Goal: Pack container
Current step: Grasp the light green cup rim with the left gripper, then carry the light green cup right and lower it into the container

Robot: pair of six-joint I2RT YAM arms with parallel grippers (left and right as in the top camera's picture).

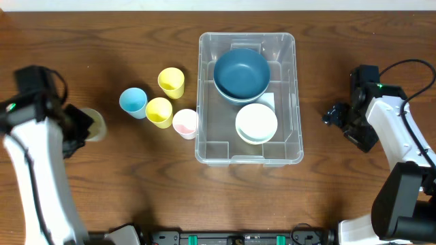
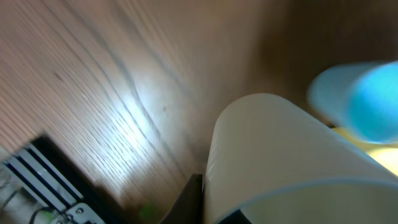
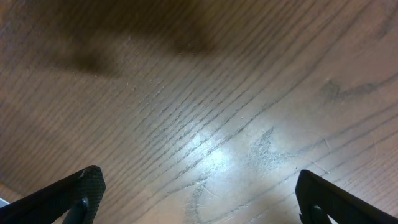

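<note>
Dark wood-grain table (image 1: 136, 187), glossy, with glare spots in both wrist views. The container (image 1: 204, 82) is a clear plastic rectangular bin w/ rounded corners, sitting upright at table center, slightly right of mid, long side running near-to-far. Inside it, a round blue bowl (image 1: 242, 73) w/ a matte look sits at the far end and a smaller round white bowl (image 1: 256, 123) at the near right. A corner of the white label (image 1: 268, 100) on the base shows between them. Four small round cups cluster left of the bin: far yellow cup (image 1: 172, 82), light blue cup (image 1: 133, 102), near yellow cup (image 1: 159, 112) and pink cup (image 1: 185, 123). The pink one is just beside the bin's left wall; contact unclear. The left gripper (image 1: 83, 126) is at the far left of the table, well apart from the bin, jaws clenched on a cream cup (image 1: 97, 125). In the left wrist view that cup (image 2: 267, 155) is a smooth, pale cylinder filling the frame's lower right, w/ the light blue cup (image 2: 367, 102) blurred behind it. The right gripper (image 3: 199, 202) is right of the bin over bare wood, jaws released wide w/ nothing between them; its dark fingertips (image 3: 84, 190) sit at the frame's lower corners.
</note>
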